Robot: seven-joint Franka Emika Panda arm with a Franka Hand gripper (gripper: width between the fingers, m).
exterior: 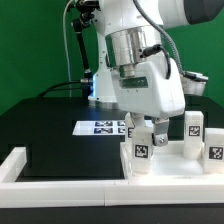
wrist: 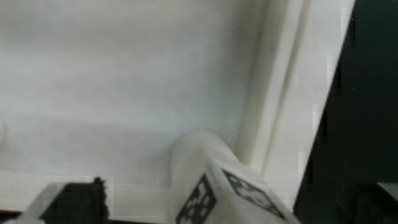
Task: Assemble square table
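Note:
The white square table top [exterior: 172,168] lies at the exterior view's right, and its flat face and raised rim [wrist: 281,90] fill the wrist view. Four short white tagged legs stand on it: one at the near corner [exterior: 140,152], one just behind it, one at the back [exterior: 192,126] and one at the right edge [exterior: 215,152]. My gripper [exterior: 156,132] hangs around the top of the near leg. In the wrist view that leg [wrist: 224,192] stands between my fingers [wrist: 75,202], close to the rim, with a gap on each side. The jaws stand wide apart and touch nothing.
The marker board [exterior: 105,127] lies on the black table behind the arm. Long white bars [exterior: 22,165] edge the black surface at the front and left. A green wall and a cable stand lie at the back.

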